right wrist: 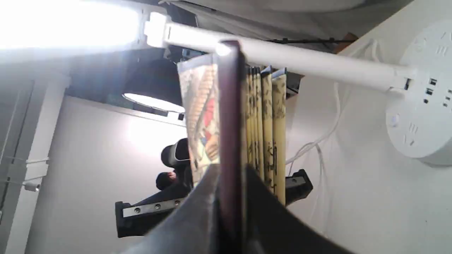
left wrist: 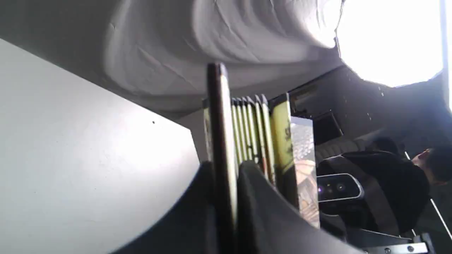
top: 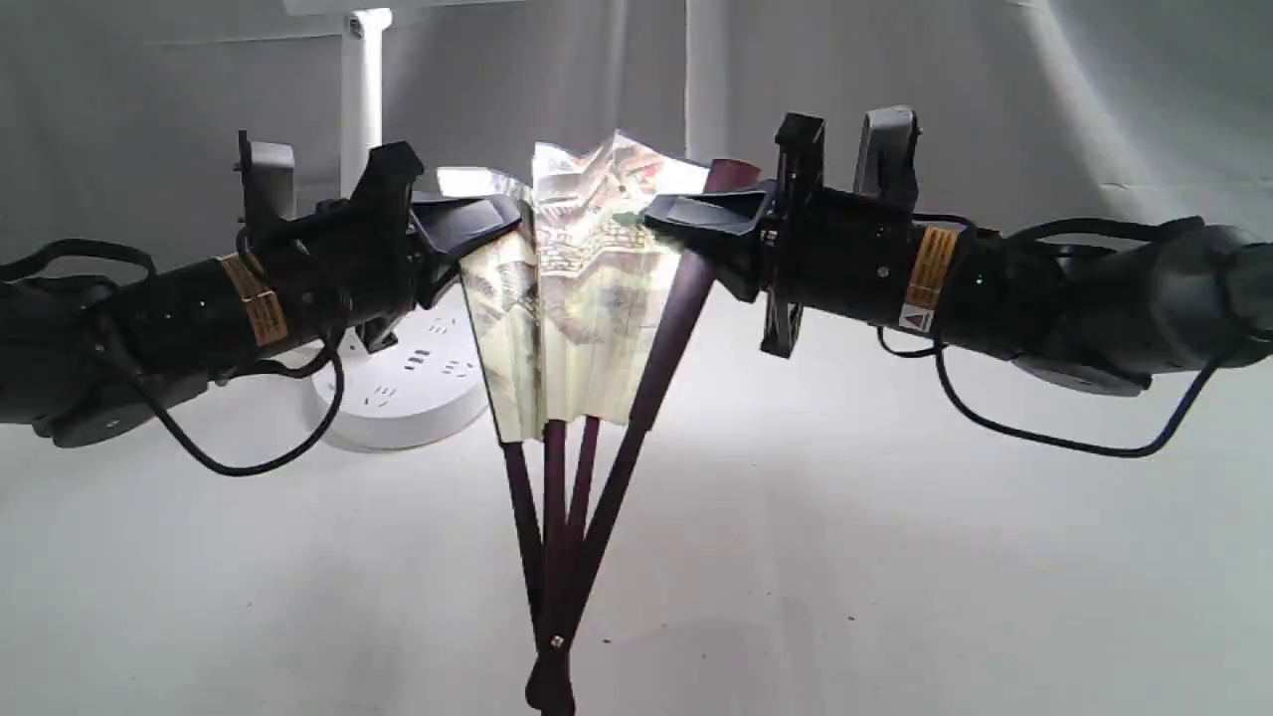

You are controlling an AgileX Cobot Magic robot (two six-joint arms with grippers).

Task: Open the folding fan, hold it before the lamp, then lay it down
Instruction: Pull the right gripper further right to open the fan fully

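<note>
The folding fan (top: 587,298) stands upright and partly spread above the table, its pivot low at the front and its painted cream leaf still bunched in pleats. My left gripper (top: 494,227) is shut on the fan's left maroon guard (left wrist: 220,123), which sits between the two fingers in the left wrist view. My right gripper (top: 688,221) is shut on the right guard (right wrist: 229,106), at the leaf's upper right. The lamp (top: 362,109) rises behind the left arm, with its round white base (top: 418,393) beside the fan. In the right wrist view the lamp post (right wrist: 300,60) passes behind the fan.
A white cloth covers the table (top: 895,557) and hangs as a backdrop. The lamp's white cord (right wrist: 328,134) trails on the table beyond the fan. Black cables loop under both arms. The lit lamp head (left wrist: 388,38) glares brightly.
</note>
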